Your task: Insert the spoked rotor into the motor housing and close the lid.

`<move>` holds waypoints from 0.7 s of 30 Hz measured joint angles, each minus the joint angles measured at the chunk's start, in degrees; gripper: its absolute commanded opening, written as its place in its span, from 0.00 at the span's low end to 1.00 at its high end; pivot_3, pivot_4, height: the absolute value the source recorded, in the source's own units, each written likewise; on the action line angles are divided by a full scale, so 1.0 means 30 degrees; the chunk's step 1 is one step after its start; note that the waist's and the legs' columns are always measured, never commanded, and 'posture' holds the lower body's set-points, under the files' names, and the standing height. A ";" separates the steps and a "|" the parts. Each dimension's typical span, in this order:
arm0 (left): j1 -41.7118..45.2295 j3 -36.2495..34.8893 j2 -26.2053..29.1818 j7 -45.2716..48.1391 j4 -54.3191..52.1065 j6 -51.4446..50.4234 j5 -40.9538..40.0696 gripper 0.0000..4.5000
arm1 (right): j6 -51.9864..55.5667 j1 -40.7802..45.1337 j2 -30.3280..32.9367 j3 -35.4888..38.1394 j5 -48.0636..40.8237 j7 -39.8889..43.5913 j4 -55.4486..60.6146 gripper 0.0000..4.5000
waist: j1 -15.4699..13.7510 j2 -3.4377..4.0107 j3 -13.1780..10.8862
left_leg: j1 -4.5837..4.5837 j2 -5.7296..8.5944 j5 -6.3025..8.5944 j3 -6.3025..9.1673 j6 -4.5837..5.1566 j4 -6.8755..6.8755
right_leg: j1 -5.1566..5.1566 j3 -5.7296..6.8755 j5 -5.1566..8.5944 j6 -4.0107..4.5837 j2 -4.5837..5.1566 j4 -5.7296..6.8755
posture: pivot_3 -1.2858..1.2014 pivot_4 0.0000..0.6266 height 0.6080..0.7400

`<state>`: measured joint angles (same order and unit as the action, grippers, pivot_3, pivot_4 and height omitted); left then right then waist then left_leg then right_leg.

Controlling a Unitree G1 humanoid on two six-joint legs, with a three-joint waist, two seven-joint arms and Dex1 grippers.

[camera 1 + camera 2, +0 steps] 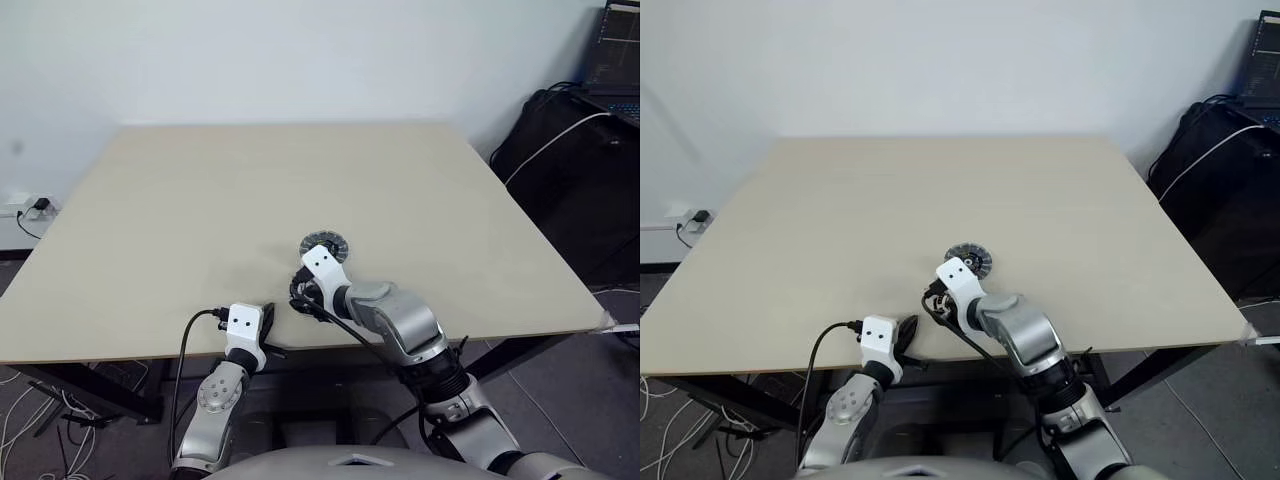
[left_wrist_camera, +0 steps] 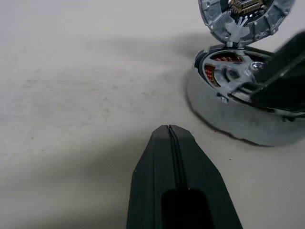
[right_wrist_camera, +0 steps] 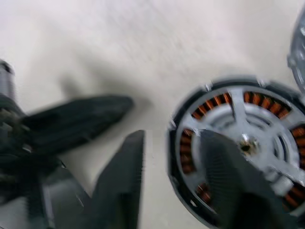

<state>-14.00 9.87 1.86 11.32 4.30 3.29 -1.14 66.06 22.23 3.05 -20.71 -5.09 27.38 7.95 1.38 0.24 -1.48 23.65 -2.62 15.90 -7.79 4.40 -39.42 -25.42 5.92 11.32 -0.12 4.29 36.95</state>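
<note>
The motor housing (image 2: 228,119) stands on the table near its front edge, copper windings showing inside. The spoked rotor (image 3: 243,114) lies in it, silver spokes over the windings. My right gripper (image 3: 172,138) hangs over it, open, one finger above the rotor and the other outside the housing wall. Just behind the housing is the lid (image 1: 325,243), a round ribbed silver disc with a dark centre, tilted open at the housing's rim. My left gripper (image 2: 169,131) rests shut and empty a little to the left of the housing, pointing towards it.
The beige table (image 1: 250,190) stretches away behind the parts. Its front edge (image 1: 150,352) runs just under both grippers. Black bags (image 1: 580,170) and a laptop (image 1: 615,50) stand off the table's right side. Cables and a wall socket (image 1: 30,208) are at the left.
</note>
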 measured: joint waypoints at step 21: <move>0.0281 0.0069 -0.0003 0.0070 0.0002 -0.0085 0.0001 0.00 | -1.3503 0.3701 1.0674 -0.6431 0.3378 1.0649 -0.0439 0.57 | -0.0089 -0.0023 -0.0015 | -0.0004 0.0012 0.0010 -0.0006 0.0038 -0.0040 | 0.0023 0.0005 -0.0004 -0.0013 0.0004 -0.0020 | 0.52 0.00 1.00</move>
<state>-13.16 10.07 1.85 11.53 4.31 3.03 -1.14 25.55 33.34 35.08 -40.00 5.04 59.33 6.63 1.12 0.18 -1.52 23.64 -2.59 15.93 -7.81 4.51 -39.54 -25.35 5.94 11.31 -0.16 4.30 36.89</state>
